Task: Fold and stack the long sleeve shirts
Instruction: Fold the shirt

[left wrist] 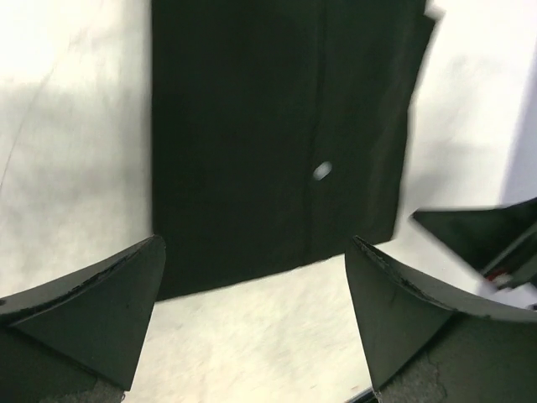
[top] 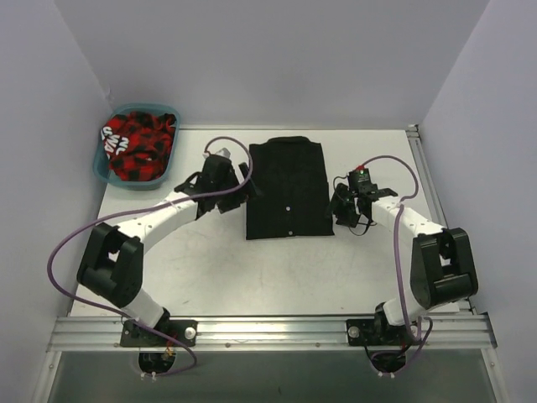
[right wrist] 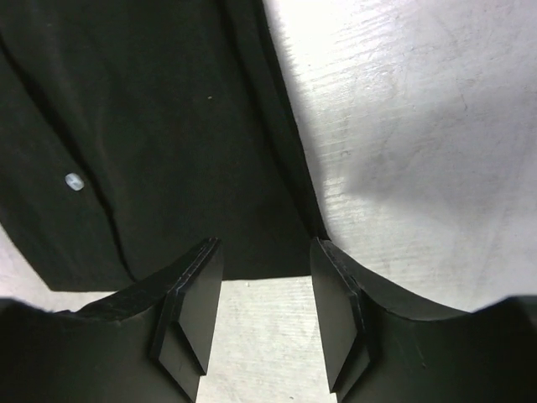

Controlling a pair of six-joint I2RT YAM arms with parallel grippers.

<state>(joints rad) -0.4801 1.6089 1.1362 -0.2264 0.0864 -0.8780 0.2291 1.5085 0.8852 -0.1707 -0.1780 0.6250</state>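
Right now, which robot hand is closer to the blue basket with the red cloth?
Left. The left gripper sits just left of the black shirt, on the same side as the teal basket. The right gripper is at the shirt's right edge, so the whole shirt lies between.

Overhead looking down, wrists close above shirt (top: 288, 189)

A teal plastic basket (top: 143, 107) sits at the far left corner of the white table (top: 252, 269).
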